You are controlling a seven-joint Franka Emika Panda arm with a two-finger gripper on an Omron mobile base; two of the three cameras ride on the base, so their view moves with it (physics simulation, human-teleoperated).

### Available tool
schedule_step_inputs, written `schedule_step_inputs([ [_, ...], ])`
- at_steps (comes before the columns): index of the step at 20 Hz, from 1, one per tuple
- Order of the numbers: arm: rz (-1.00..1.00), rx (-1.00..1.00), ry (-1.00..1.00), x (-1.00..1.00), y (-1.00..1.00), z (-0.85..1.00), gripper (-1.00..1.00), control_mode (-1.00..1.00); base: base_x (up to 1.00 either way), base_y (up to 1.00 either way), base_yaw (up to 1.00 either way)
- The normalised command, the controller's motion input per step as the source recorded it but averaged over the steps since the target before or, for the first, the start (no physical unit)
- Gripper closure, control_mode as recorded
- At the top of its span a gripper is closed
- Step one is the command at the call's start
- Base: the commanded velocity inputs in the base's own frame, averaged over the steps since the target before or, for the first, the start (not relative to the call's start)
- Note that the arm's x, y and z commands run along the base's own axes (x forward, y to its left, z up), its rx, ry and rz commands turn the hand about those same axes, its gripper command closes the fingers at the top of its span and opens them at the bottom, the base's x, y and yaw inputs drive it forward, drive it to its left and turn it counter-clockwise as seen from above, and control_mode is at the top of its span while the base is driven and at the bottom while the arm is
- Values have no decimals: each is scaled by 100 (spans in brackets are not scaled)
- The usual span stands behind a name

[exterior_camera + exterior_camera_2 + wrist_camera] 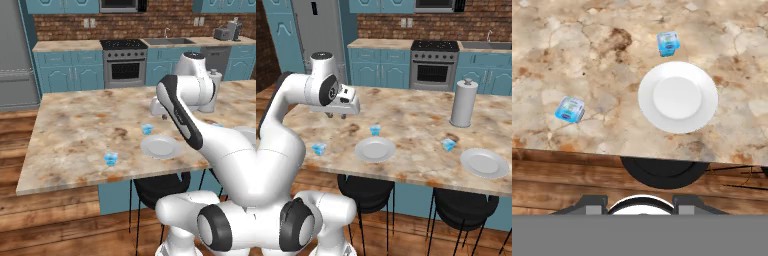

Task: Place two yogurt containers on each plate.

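While the gripper [336,116] hangs above the counter [411,120] with fingers open and empty, both plates lie bare. From the left: one yogurt cup [319,148] near the edge, another [375,130] just beyond the left plate [375,149], a third [448,145] between the plates, then the right plate [485,162]. A paper-towel roll [463,102] stands farther back, blocking nothing.
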Motion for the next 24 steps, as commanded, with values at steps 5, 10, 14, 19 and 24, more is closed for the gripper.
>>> schedule_step_inputs([
  [5,0,1,0,-39,14,-19,-100,-100,0,0,0],
  [10,-3,3,7,-40,52,-40,-100,-100,0,0,0],
  [14,-10,2,1,-27,93,-65,-100,-100,0,0,0],
  [19,-11,2,12,-1,68,-43,-100,-100,0,0,0],
  [24,-4,0,5,30,39,-31,-100,-100,0,0,0],
])
